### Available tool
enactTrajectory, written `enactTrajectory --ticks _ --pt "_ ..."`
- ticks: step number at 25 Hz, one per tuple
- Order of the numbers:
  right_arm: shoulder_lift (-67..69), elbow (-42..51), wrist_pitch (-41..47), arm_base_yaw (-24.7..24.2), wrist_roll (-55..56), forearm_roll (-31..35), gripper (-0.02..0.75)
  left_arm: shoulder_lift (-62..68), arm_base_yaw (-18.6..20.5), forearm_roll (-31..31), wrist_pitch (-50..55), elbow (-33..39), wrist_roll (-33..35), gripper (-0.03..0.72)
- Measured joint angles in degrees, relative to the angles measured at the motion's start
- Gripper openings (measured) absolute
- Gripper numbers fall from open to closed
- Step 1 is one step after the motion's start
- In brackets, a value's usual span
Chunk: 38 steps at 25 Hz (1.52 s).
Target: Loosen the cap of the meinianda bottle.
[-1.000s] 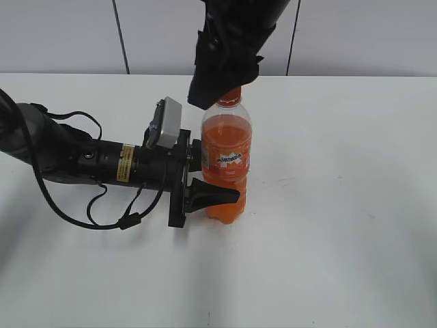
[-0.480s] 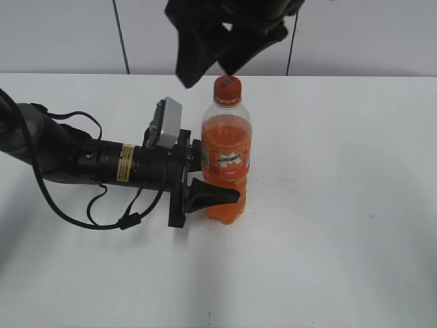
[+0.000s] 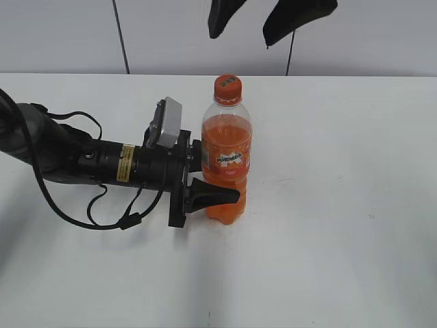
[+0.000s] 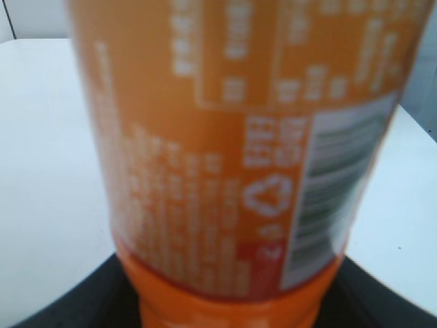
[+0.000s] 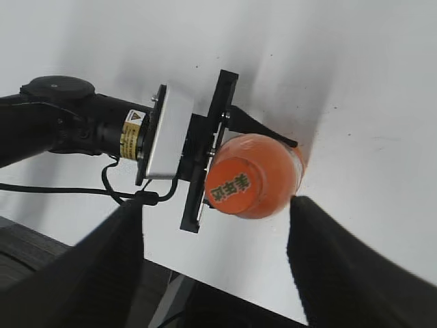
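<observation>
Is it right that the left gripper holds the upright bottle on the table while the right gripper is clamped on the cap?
Not quite: the right gripper hangs open above the cap, touching nothing, as the exterior view shows. The left gripper does hold the upright bottle.

A plain white surface fills the view. Along its far edge stands a pale grey wall of panels split by dark vertical seams.

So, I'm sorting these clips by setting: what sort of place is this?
Probably a lab or robot test bench, not a home. A bare white table sits before plain white wall panels, and the only item is one Mirinda bottle, clamped by the left gripper while the right gripper hangs open above.
</observation>
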Motion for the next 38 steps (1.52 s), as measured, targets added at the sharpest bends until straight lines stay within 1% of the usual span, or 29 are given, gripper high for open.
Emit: enactTrajectory --ticks 2,5,9,14,18,33,38 --pt "0.0 0.0 0.0 0.0 2.4 -0.2 0.492 0.0 -0.1 -0.1 0.0 0.0 -0.2 0.395" --pt "0.1 0.0 0.0 0.0 5.5 -2.3 0.492 0.0 -0.1 -0.1 0.1 0.0 -0.2 0.395" --pt "1.7 0.0 0.0 0.0 7.9 -3.1 0.493 0.0 -0.1 -0.1 0.1 0.0 -0.4 0.395" --pt "4.5 0.0 0.0 0.1 8.2 -2.5 0.493 0.0 -0.1 -0.2 0.1 0.0 -0.5 0.395" --pt "6.0 0.0 0.0 1.1 8.3 -2.1 0.493 0.0 -0.1 -0.2 0.1 0.0 -0.6 0.395" --pt "8.4 0.0 0.0 1.2 8.3 -1.8 0.493 0.0 -0.1 -0.2 0.2 0.0 -0.6 0.395" --pt "8.4 0.0 0.0 1.2 8.3 -2.3 0.457 0.0 -0.1 -0.2 0.2 0.0 -0.6 0.395"
